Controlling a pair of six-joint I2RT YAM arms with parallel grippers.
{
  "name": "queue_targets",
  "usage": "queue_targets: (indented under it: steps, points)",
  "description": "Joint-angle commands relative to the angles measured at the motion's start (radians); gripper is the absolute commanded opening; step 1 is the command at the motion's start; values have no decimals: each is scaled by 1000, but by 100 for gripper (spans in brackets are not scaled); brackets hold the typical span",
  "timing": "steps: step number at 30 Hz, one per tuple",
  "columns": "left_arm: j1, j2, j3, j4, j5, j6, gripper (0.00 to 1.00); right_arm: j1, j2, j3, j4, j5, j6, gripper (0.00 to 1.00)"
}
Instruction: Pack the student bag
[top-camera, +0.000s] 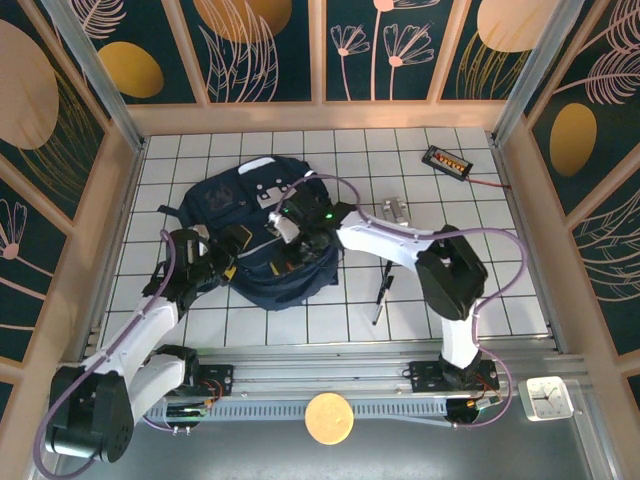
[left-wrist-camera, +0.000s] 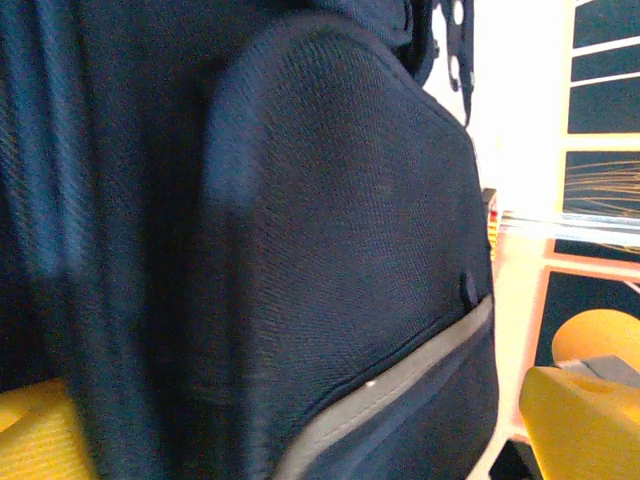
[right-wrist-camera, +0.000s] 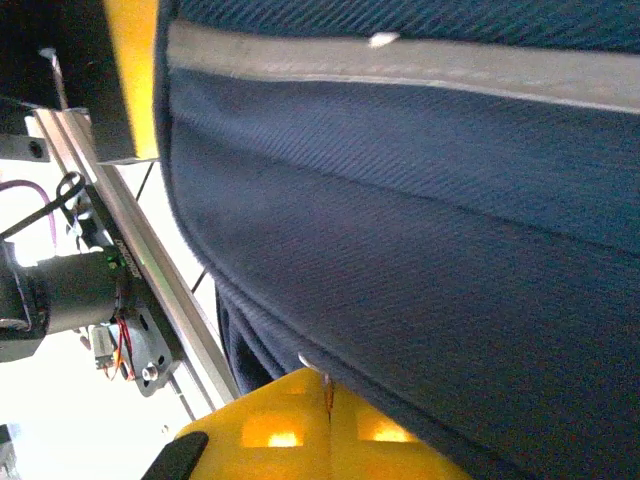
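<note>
Top external view: the left gripper (top-camera: 220, 252) sits at the near-left side of the bag (top-camera: 225, 200). In the left wrist view its yellow fingers (left-wrist-camera: 578, 418) stand wide apart, with the bag's bulk between them. The bag lies flat, left of centre on the table (top-camera: 480, 290). The right gripper (top-camera: 298, 237) is on the bag's middle, its fingers (right-wrist-camera: 270, 430) pressed together at a fabric edge; I cannot tell whether they pinch a zip tab. To the right, a pen (top-camera: 380, 293), a silver item (top-camera: 393, 211) and a black box (top-camera: 446, 161) lie loose on the table, so packing looks barely begun.
</note>
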Motion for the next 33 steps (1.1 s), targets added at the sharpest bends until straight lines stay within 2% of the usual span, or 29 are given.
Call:
queue_targets:
  steps: [1,7,12,14,18,24,28,33]
  points:
    - [58,-28,60,-174,-1,130,99,-74,-114,-64,24,-15,15,0]
    - [157,102,168,-219,55,281,99,-117,-180,-153,26,-19,6,0]
    - [164,264,194,-55,104,249,96,-120,-186,-167,29,-15,7,0]
    - [163,318,199,3,118,226,87,-121,-179,-161,23,-9,5,0]
    - [163,388,209,55,132,220,50,-120,-166,-148,14,-4,11,0]
    - [163,398,173,121,150,181,22,-106,-141,-115,-15,4,66,0]
    - [151,363,110,214,172,106,12,-48,-90,-46,-65,-7,137,0]
    - [89,301,64,273,142,34,4,43,-30,47,-90,-42,192,0]
